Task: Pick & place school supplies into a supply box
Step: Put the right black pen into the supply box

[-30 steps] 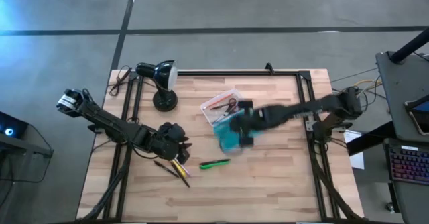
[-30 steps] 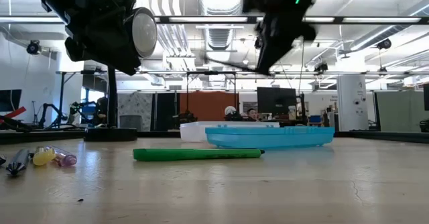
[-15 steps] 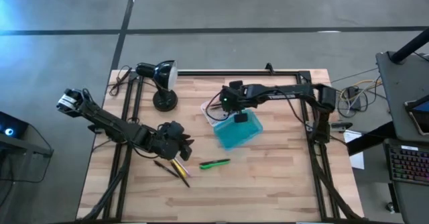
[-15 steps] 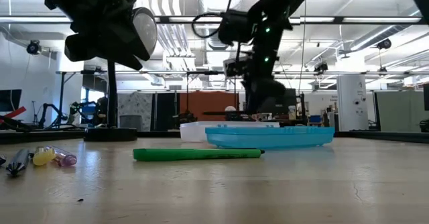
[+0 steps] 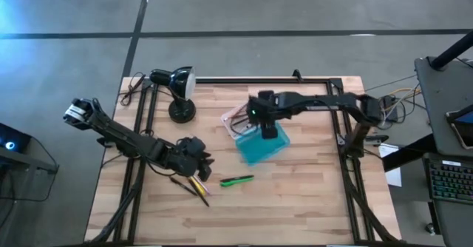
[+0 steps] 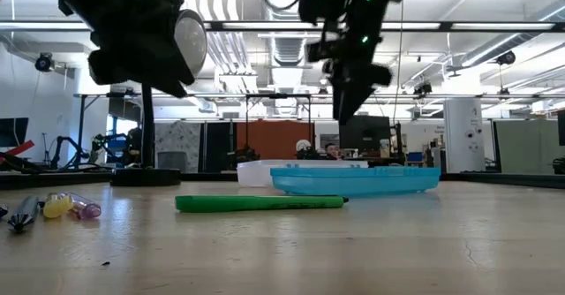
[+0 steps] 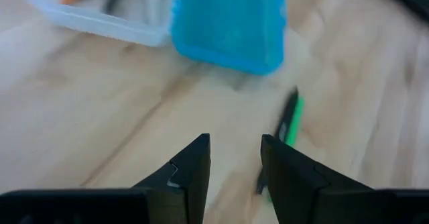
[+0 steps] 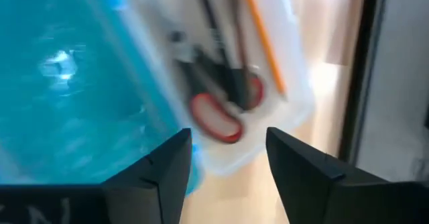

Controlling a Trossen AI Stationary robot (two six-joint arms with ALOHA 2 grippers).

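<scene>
High view: the supply box (image 5: 253, 134) lies open at mid-table, its clear half to the far left holding red-handled scissors (image 5: 247, 117) and thin items, its teal half to the near right and bare. The right gripper (image 5: 267, 131) hangs over the box with nothing in it. The green marker (image 5: 236, 180) lies on the bare wood nearer the front, and a few pens and pencils (image 5: 191, 187) lie left of it, just beside the left gripper (image 5: 201, 160). The black desk lamp (image 5: 174, 88) stands at the far left corner.

Low view: the green marker (image 6: 259, 203) rests in front of the box (image 6: 353, 179); the right gripper (image 6: 346, 111) is raised above it.

Left wrist view: the left fingers (image 7: 190, 167) stand apart and empty, with the marker (image 7: 289, 125) just ahead (unpicked).

Right wrist view: the right fingers (image 8: 163, 164) are partly open, holding nothing, directly above the scissors (image 8: 221, 114), an orange pencil (image 8: 263, 37) and dark pens (image 8: 208, 16) in the clear half.

Judgement: the task looks partly done, with several supplies boxed while the marker and the left-hand cluster remain on the table
</scene>
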